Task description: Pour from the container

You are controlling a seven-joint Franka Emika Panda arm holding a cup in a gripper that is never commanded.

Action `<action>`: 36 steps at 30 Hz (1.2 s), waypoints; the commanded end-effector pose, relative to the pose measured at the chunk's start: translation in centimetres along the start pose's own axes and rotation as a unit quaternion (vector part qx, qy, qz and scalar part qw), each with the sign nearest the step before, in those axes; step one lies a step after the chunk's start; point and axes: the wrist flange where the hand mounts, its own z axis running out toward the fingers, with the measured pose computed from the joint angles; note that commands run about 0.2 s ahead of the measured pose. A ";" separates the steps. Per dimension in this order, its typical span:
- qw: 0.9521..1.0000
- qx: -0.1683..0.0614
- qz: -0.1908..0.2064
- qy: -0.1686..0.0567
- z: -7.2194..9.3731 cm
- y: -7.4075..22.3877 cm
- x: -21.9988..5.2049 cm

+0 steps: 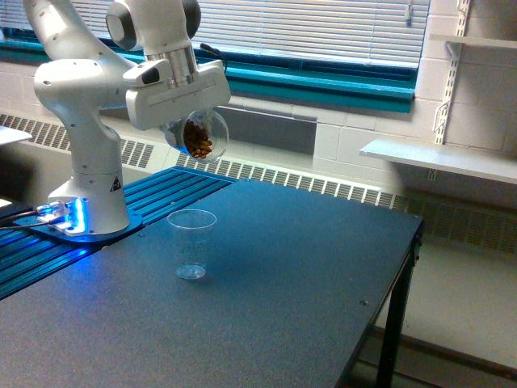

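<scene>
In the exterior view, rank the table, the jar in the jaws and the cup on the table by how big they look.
1. Table, by far the largest.
2 and 3. Jar and cup look alike; the jar is partly hidden by the gripper and sits farther back, so I won't rank them.
</scene>
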 end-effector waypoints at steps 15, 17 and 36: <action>1.000 0.001 -0.012 -0.023 2.5 -0.2 -2.4; 1.000 0.002 -0.014 -0.025 2.6 -0.2 -2.4; 1.000 0.001 -0.018 -0.021 3.3 0.1 -3.5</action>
